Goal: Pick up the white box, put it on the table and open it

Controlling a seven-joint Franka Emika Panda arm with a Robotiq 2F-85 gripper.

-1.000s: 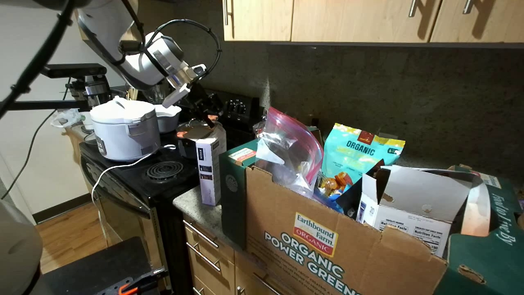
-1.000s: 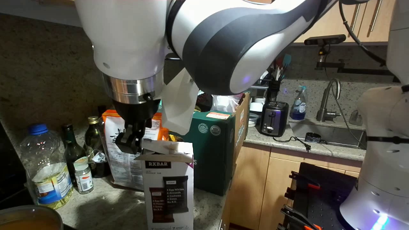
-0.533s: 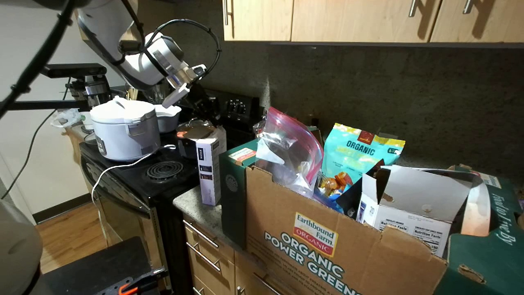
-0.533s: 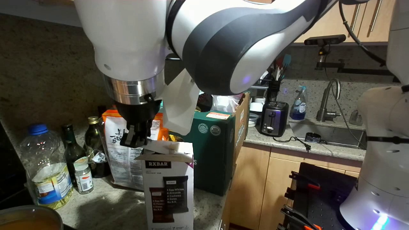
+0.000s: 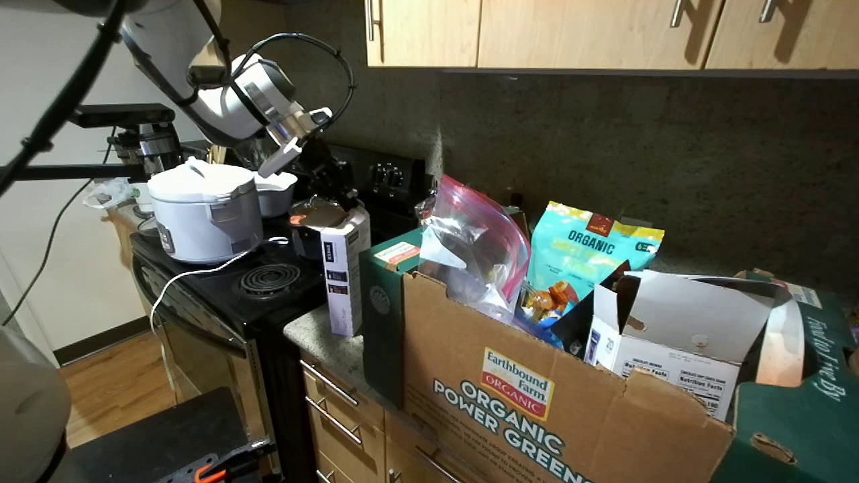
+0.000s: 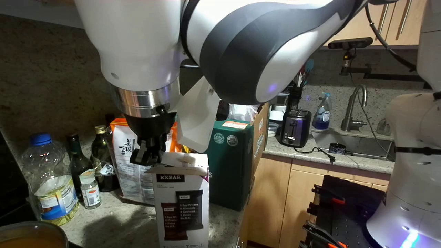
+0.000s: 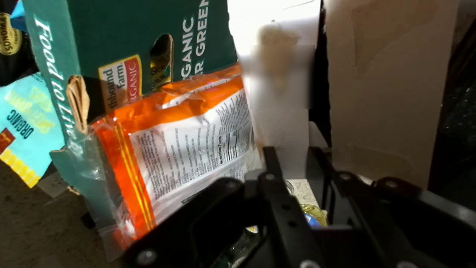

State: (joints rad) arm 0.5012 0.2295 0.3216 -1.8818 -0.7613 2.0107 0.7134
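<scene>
Nearest in an exterior view, the rim of a round pan [image 6: 57,230] fills the lower left corner; beyond it stands the white box [image 6: 181,213], upright, its RXBAR front and dark printed panel facing out; an exterior view shows its foot on the table [image 5: 315,332], between the black stove top [image 5: 231,295] and the large cardboard box [image 5: 564,376], just beside the latter. At the white box's top, the gripper [image 7: 292,154] points down from the arm [image 6: 137,44]; its two fingers [image 7: 273,167] stand a little apart, a gap showing between them in the wrist view; a white flap [image 7: 280,126] of the box reaches to them, though whether they touch it I cannot tell. Farther back come a blue-capped bottle [image 6: 51,184] of yellow liquid, a small jar [image 6: 90,193], two dark bottles [image 6: 76,162] and an orange and white bag [image 6: 134,175]; well apart, farthest off, are a black toaster [image 6: 295,127], a soap bottle [image 6: 322,113] and the sink [image 6: 368,148] with its faucet [image 6: 351,110].
</scene>
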